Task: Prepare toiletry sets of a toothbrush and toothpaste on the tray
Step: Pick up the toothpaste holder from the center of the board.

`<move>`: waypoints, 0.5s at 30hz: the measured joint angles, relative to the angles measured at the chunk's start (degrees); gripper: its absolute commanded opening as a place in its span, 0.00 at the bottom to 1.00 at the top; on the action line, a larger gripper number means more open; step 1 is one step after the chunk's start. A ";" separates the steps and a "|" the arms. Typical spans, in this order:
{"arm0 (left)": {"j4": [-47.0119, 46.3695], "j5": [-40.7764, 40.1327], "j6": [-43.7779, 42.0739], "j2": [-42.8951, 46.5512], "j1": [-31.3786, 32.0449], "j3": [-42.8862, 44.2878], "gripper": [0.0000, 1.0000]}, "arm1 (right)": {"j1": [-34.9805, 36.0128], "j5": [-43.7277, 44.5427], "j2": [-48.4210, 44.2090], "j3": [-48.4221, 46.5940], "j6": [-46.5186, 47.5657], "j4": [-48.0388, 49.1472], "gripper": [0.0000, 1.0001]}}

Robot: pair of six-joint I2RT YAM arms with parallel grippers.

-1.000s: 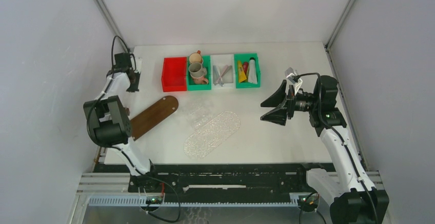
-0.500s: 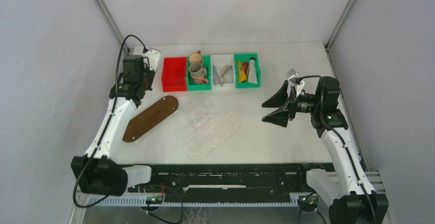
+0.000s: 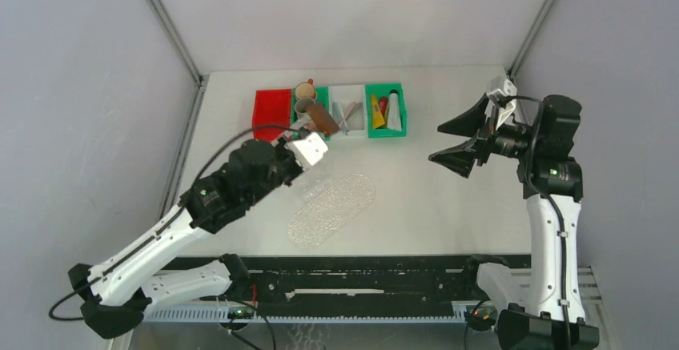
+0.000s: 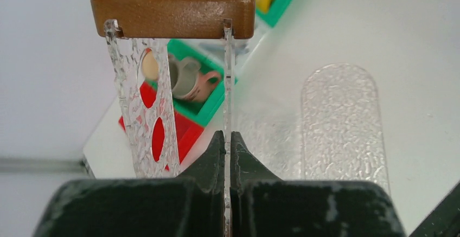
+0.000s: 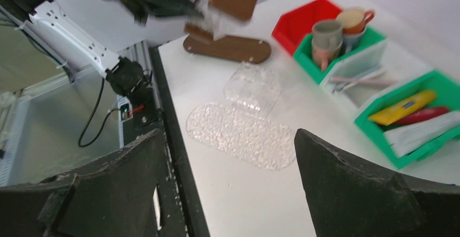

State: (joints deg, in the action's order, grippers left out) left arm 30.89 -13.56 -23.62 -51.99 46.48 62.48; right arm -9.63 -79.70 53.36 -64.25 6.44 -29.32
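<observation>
Lifting now, no longer parked at 10 o'clock: left gripper (image 4: 228, 138) clenched on clear upright (image 4: 228, 85) under brown board (image 4: 172, 15). Right gripper (image 3: 459, 142), 3 o'clock, spread, empty. Toothbrushes (image 3: 346, 116) and tubes (image 3: 384, 112) unpicked at 12 o'clock; sets judged unstarted.

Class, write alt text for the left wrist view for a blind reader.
The left gripper is shut on a thin clear panel topped by a brown wooden plate. Behind lie mugs in a green bin and a clear oval sheet.
</observation>
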 measured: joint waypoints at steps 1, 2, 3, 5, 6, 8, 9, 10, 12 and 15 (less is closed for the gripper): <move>-0.72 -1.29 -0.68 -0.15 3.21 -0.50 0.00 | -0.02 0.55 0.28 -2.62 1.64 -2.58 0.99; -1.70 -2.56 -1.57 -0.35 6.56 -1.18 0.00 | -0.02 1.25 0.46 -5.64 3.41 -5.64 1.00; -2.73 -3.76 -2.56 -0.61 9.57 -1.84 0.00 | -0.02 1.70 0.48 -7.85 4.70 -8.04 1.00; -4.92 -6.23 -4.98 -1.46 14.93 -2.89 0.00 | -0.02 2.80 0.00 -11.26 6.88 -12.35 1.00; -6.16 -7.23 -6.25 -2.08 16.83 -3.23 0.00 | -0.04 3.19 -0.44 -12.17 7.69 -14.05 1.00; -8.98 -8.81 -9.09 -3.50 20.61 -3.72 0.00 | -0.02 3.76 -1.53 -12.94 8.90 -17.05 1.00; -10.91 -9.66 -10.97 -4.48 22.67 -3.89 0.00 | -0.02 3.91 -2.12 -13.05 9.42 -18.64 1.00; -12.63 -10.38 -12.57 -5.40 24.15 -4.02 0.00 | -0.02 4.07 -2.58 -13.07 9.90 -19.93 1.00; -16.31 -11.54 -15.85 -7.43 27.04 -4.44 0.00 | -0.02 4.26 -3.65 -13.07 10.49 -22.56 1.00; -21.11 -13.86 -20.94 -11.28 30.84 -4.61 0.00 | 0.09 5.14 -4.76 -13.07 10.95 -25.22 1.00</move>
State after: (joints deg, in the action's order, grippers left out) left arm 9.78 -27.42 -44.56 -63.26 77.32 57.87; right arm -9.54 -74.56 48.60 -77.32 17.39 -54.54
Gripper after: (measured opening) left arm 0.016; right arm 1.000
